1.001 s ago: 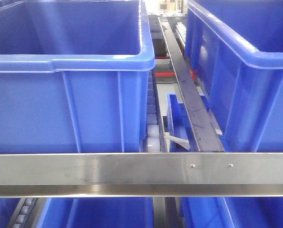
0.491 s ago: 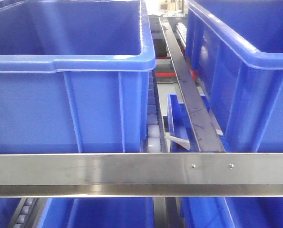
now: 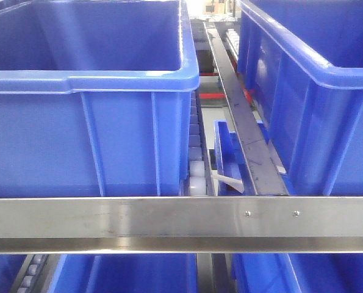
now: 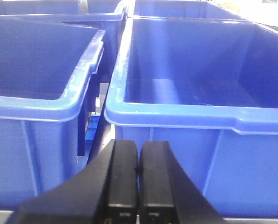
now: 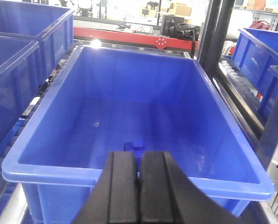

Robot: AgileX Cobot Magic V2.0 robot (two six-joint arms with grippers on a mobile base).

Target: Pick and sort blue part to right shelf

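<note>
Fingers [image 5: 124, 186] on both grippers were pressed closed, empty. Blue part [image 5: 133, 145], small and knobbed, lay on the crate [image 5: 50, 112] floor near its front wall, below the right gripper [image 5: 139, 175]. Risk: blue-on-blue, easy to miss. Left gripper [image 4: 138, 169] faced another crate [image 4: 176, 119].

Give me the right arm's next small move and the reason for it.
Probably lift the right claw back from the blue crate. Its jaws are pressed together with nothing between them, and a small blue part already lies on the crate floor just beyond the tips, so the drop looks done. The left claw is also shut and empty, facing the rim of another crate.
</note>
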